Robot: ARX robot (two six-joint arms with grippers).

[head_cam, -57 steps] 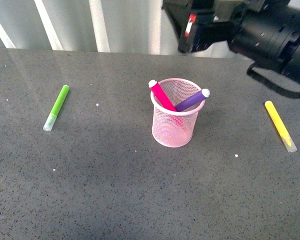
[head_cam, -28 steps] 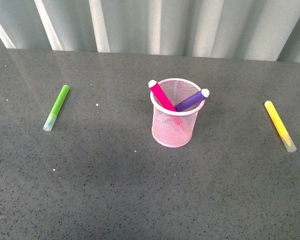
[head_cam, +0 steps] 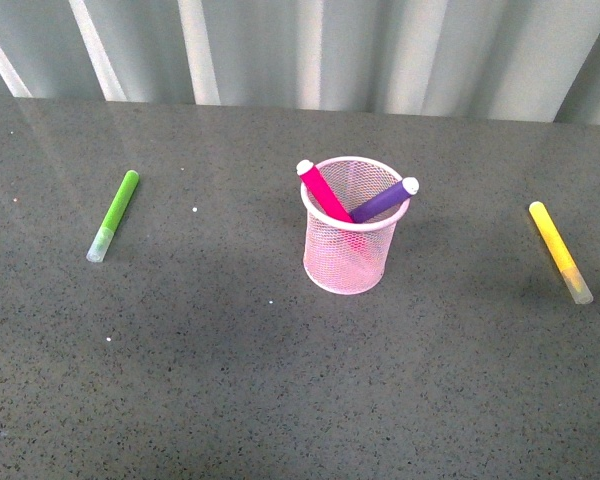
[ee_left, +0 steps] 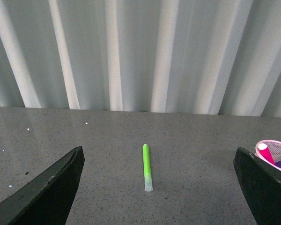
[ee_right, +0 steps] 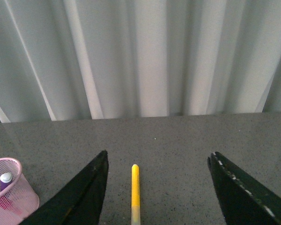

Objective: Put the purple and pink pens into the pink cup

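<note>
pink cup (head_cam: 349, 245) is seen mid-desk, pink pen (head_cam: 322, 191) and purple pen (head_cam: 384, 200) leaning inside | lime-green marker (head_cam: 113, 214) lies toward left edge, yellow marker (head_cam: 560, 251) toward right edge, nothing blocks the cup | arms are shown only in wrist views: left gripper (ee_left: 159, 187) and right gripper (ee_right: 157, 194) jaws wide apart, empty

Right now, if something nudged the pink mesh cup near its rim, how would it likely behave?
The pink cup is open wire mesh, so probably light. The pink pen and purple pen lean above its rim, so it may tip or slide.
</note>
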